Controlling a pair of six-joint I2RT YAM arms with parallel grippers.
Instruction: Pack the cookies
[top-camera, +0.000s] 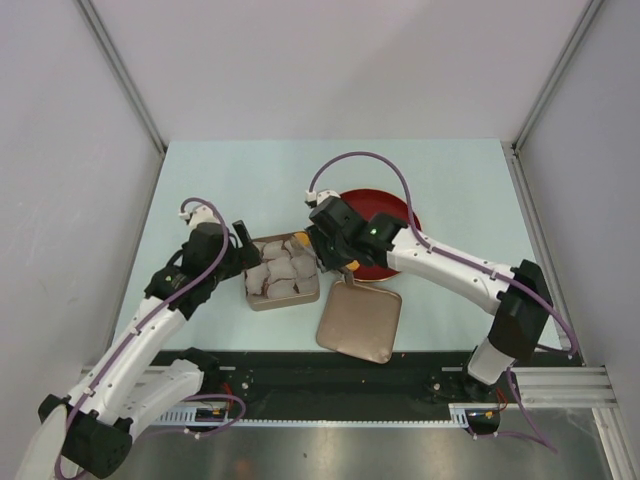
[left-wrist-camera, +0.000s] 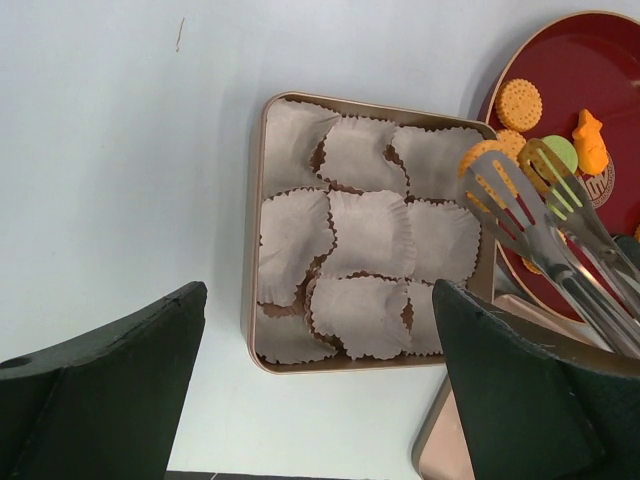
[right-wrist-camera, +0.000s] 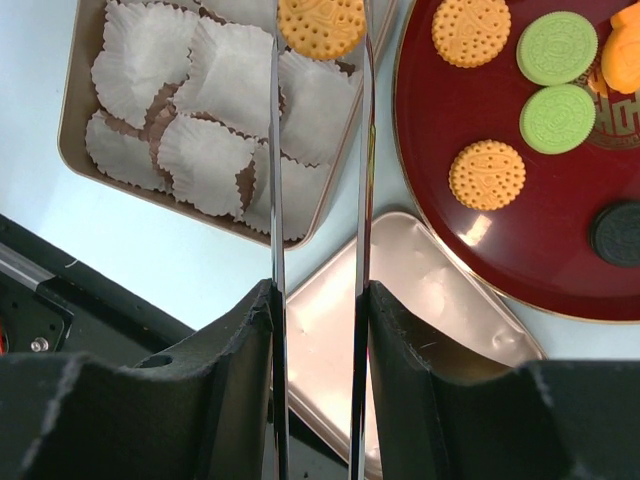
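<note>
1. The orange cookie (right-wrist-camera: 321, 27) hangs pinched by its edges between the tips of the tongs (right-wrist-camera: 275, 190), above the far-right corner of the tin (right-wrist-camera: 70, 120). The hold looks thin. If the squeeze slackens at all, I judge the cookie falls early, perhaps onto the rim or between cups.
2. The paper cups (right-wrist-camera: 205, 150) are light, crowded and overlapping. Lower the tong tips too deep and you may crumple one or drag it out of place.
3. Your right gripper (right-wrist-camera: 320, 290) is partly closed round the tong handles and holds nothing else. Press harder and the cookie may crack or pop out sideways.
4. Your left gripper (left-wrist-camera: 318, 292) has its jaws wide apart and holds nothing, just left of the tin. A nudge from it would shift the tin under the tongs.
5. The lid (right-wrist-camera: 430, 290) lies to the near right of the tin, beneath the tongs. A low swing could catch it.
6. The held cookie is a round tan-orange disc with a notched rim and a stamped pattern. The other cookies (right-wrist-camera: 487, 175) in view (four orange, two green, one black) lie flat on the red plate (right-wrist-camera: 470, 240), right of the tin.
</note>
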